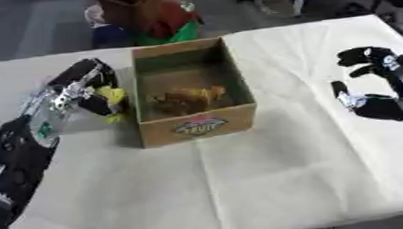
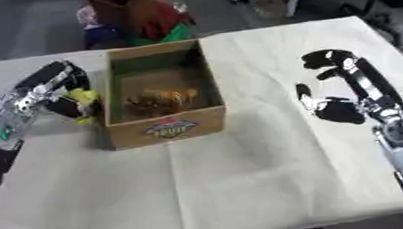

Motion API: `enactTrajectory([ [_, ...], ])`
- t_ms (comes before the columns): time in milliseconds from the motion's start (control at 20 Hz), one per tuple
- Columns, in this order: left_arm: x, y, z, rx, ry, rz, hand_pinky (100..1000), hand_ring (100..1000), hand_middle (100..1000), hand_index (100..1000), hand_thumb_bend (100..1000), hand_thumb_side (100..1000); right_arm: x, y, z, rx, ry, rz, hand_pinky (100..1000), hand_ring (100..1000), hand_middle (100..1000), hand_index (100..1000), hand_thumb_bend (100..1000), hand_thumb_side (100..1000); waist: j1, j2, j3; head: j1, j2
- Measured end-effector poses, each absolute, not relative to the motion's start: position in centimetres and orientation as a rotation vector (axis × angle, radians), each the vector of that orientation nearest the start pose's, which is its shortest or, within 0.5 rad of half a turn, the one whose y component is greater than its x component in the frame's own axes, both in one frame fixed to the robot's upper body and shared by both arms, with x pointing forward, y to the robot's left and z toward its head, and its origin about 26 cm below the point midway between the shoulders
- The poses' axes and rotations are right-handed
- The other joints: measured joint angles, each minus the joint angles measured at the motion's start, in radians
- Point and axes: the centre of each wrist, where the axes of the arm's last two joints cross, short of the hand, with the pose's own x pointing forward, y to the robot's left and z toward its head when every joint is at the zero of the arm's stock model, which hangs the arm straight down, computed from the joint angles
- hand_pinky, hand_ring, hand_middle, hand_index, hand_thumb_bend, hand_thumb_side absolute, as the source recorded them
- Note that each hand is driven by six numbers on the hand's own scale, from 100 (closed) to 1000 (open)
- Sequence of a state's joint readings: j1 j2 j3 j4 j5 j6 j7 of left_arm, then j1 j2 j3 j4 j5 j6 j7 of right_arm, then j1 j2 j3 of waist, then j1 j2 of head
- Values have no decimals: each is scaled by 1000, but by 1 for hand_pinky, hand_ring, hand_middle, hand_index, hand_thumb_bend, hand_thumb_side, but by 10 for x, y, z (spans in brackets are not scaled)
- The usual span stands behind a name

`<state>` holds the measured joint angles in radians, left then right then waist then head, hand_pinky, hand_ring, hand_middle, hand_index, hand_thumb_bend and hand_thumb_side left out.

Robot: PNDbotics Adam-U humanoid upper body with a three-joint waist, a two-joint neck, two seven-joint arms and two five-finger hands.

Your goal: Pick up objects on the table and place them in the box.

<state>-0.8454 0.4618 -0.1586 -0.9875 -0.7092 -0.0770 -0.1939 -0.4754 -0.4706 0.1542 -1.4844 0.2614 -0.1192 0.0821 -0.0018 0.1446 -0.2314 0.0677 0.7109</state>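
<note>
The left hand point(image 1: 87, 88) sits just beside the left wall of the cardboard box point(image 1: 197, 128), its fingers point(image 1: 95, 104) curled around a small yellow object point(image 1: 114, 97) that shows between the black fingers and the box wall; what the object is cannot be made out beyond its colour, and whether it touches the box cannot be told. The hand is at about the height of the box's left rim, with the silver and black forearm running back toward the lower left corner of the view. The right hand point(image 2: 331, 91) is well apart from the box, over the bare cloth on the right side of the tabletop point(image 1: 244, 184); its fingers are spread and relaxed, the thumb point(image 2: 309, 104) pointing toward the box, and it holds nothing. It hangs well above the cloth. The box stands upright and open-topped near the middle of the far half of the tabletop, with a printed label on its near wall. Inside it, on the floor toward the near end, lies an orange-brown object point(image 1: 186, 100) with a lumpy outline; its kind cannot be made out. The rest of the box floor shows bare brown cardboard, and the far inner wall looks greenish. The tabletop is covered by a pale cream cloth with fold creases.
</note>
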Motion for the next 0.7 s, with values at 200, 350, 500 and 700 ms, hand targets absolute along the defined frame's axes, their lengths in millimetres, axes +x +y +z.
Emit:
enactTrajectory([
  [200,462,281,206,849,-1687,-1114,590,382,326,478,423,100,380,-282,139,-434,-1930,863,712,796,691,808,191,100,0,-4,0,-1,0],
  [350,461,267,220,828,-1774,-1079,595,395,339,490,459,100,380,-282,139,-433,-1929,863,712,796,691,808,188,100,0,-5,-3,1,0],
  [500,464,248,216,779,-1801,-1095,600,402,345,496,455,100,381,-281,140,-430,-1933,869,712,796,691,808,185,100,-1,-7,-16,7,0],
  [700,469,225,196,711,-1778,-1147,611,456,375,523,483,100,382,-279,140,-421,-1936,878,712,796,690,808,181,100,-3,-8,-30,18,0],
])
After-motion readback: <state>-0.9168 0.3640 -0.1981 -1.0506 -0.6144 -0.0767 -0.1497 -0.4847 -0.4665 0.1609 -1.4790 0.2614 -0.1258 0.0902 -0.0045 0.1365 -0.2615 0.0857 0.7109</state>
